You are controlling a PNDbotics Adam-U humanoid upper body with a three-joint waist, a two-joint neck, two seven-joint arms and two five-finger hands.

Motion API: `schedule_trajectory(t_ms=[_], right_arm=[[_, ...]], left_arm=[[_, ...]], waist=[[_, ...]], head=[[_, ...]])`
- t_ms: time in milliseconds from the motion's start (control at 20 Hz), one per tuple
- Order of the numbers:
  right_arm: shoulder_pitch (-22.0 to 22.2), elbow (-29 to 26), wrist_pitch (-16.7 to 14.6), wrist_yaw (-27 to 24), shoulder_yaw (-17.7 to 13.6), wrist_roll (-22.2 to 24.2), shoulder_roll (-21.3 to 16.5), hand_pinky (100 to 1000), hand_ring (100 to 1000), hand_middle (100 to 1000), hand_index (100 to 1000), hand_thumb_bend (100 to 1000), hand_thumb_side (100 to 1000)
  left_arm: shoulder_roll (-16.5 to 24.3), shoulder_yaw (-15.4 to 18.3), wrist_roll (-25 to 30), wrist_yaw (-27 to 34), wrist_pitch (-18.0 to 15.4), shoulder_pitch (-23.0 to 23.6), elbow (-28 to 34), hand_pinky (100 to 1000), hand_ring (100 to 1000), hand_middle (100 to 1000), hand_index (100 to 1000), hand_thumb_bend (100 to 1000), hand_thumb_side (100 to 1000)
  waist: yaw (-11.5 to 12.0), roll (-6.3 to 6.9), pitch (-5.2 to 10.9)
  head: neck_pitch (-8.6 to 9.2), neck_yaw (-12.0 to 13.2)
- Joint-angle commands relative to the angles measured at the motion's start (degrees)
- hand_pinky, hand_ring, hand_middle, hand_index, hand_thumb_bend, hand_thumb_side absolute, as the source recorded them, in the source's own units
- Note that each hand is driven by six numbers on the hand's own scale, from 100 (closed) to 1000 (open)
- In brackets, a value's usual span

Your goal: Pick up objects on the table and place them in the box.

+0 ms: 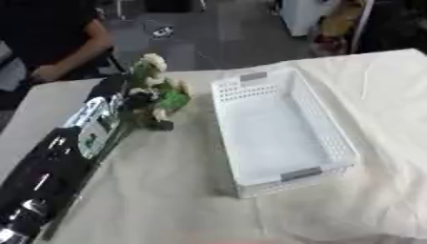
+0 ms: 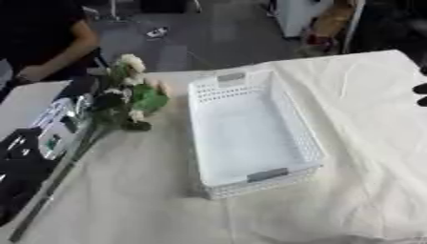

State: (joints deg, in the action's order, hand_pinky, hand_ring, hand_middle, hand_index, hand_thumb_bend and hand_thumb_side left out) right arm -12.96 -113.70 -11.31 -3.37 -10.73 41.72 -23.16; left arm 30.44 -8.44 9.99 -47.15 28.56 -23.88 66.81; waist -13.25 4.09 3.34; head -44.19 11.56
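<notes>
A bunch of white flowers with green leaves (image 1: 158, 88) lies at the table's far left, just left of the white perforated box (image 1: 279, 131). The box stands in the middle of the cream cloth, long side running away from me, with nothing in it. My left arm comes in from the lower left corner, and my left hand (image 1: 137, 102) sits in the bunch, its dark fingers (image 1: 160, 125) spread open at the lower part. Only a few dark fingertips of my right hand (image 2: 420, 89) show, at the right edge of the right eye view, well away from the box.
A cream cloth (image 1: 183, 190) with folds covers most of the table. It covers the table (image 1: 42, 102) at the far left too. The table's far edge runs just behind the box and the flowers, with the floor beyond it.
</notes>
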Motion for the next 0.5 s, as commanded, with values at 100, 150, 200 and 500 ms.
schedule_trajectory(t_ms=[100,150,200,500], right_arm=[[-0.84,-0.90,-0.01,-0.20,-0.18,0.09,-0.81,707,771,839,942,100,468],[-0.84,-0.90,-0.02,-0.20,-0.19,0.08,-0.82,707,771,839,942,100,468],[-0.83,-0.90,-0.02,-0.19,-0.21,0.07,-0.83,707,771,839,942,100,468],[-0.75,-0.90,-0.06,-0.15,-0.24,0.03,-0.90,707,771,839,942,100,467]], left_arm=[[0.28,-0.04,1.99,-2.29,-0.57,-0.86,-4.07,857,871,875,911,781,941],[0.06,-0.02,2.28,-2.63,-0.72,-0.70,-5.22,855,871,876,913,777,936],[-0.13,-0.09,2.60,-2.87,-0.92,-0.43,-6.30,863,868,872,909,795,956],[-0.27,-0.34,4.86,-4.12,-2.08,0.28,-11.22,758,776,803,868,771,915]], waist=[[-0.01,-0.26,0.30],[-0.01,-0.27,0.30],[-0.01,-0.28,0.29],[0.05,-0.33,0.28]], head=[[0.08,0.35],[0.08,0.36],[0.08,0.38],[0.08,0.52]])
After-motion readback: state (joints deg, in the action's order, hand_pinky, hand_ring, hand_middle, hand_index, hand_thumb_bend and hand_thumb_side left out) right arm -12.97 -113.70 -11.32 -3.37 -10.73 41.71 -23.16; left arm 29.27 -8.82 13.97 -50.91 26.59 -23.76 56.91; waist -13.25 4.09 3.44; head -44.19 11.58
